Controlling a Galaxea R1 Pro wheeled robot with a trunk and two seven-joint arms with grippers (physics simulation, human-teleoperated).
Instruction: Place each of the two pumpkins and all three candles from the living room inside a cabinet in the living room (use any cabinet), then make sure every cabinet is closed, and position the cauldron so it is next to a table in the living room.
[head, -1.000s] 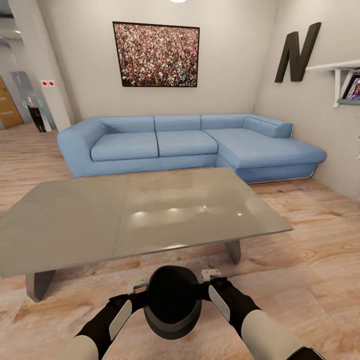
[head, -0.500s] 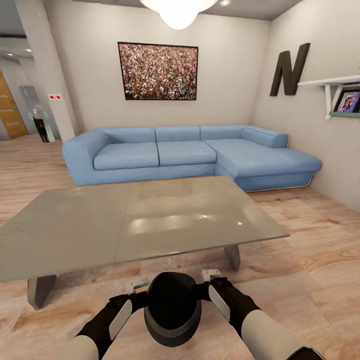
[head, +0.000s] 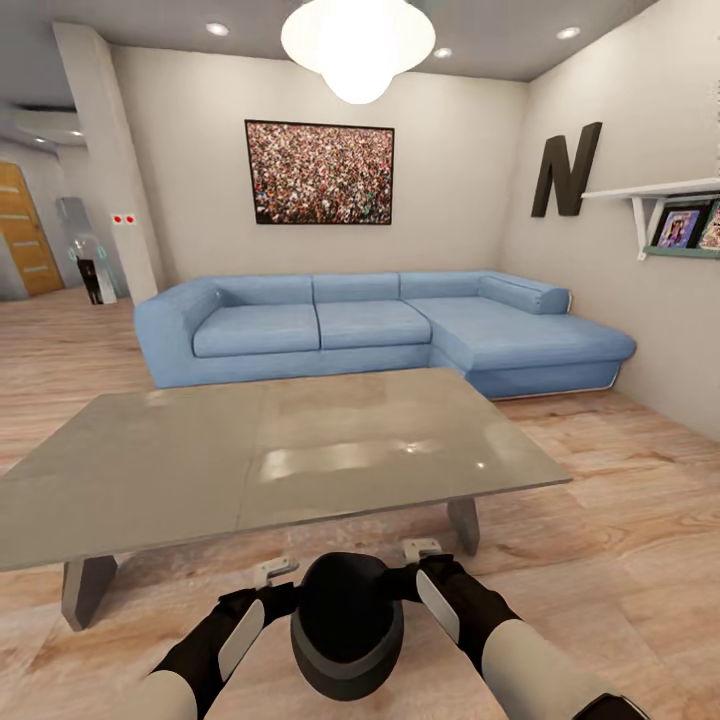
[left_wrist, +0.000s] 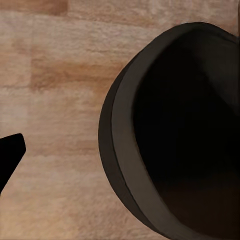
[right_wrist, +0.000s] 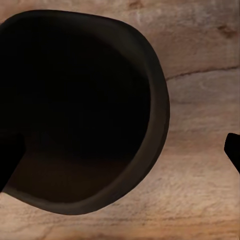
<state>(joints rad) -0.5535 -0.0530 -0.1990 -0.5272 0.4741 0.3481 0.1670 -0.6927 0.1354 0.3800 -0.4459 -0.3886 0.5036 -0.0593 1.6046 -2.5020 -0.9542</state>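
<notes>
The matte black cauldron is low over the wood floor, just in front of the near edge of the grey table. My left gripper and right gripper flank its rim on either side. In the left wrist view the cauldron's wall stands well apart from the outer finger. The right wrist view has the same gap between the rim and the outer finger. The inner fingers are lost against the dark inside. Both grippers look open. The pumpkins, candles and cabinet are out of view.
A blue corner sofa stands behind the table. The right wall carries a shelf and a large letter N. A hallway with a door opens at the far left. Wood floor lies to the table's right.
The whole picture has slid downward, so the camera has tipped up; the ceiling lamp now shows. The cauldron sits slightly lower against the grippers, which keep their place in the picture.
</notes>
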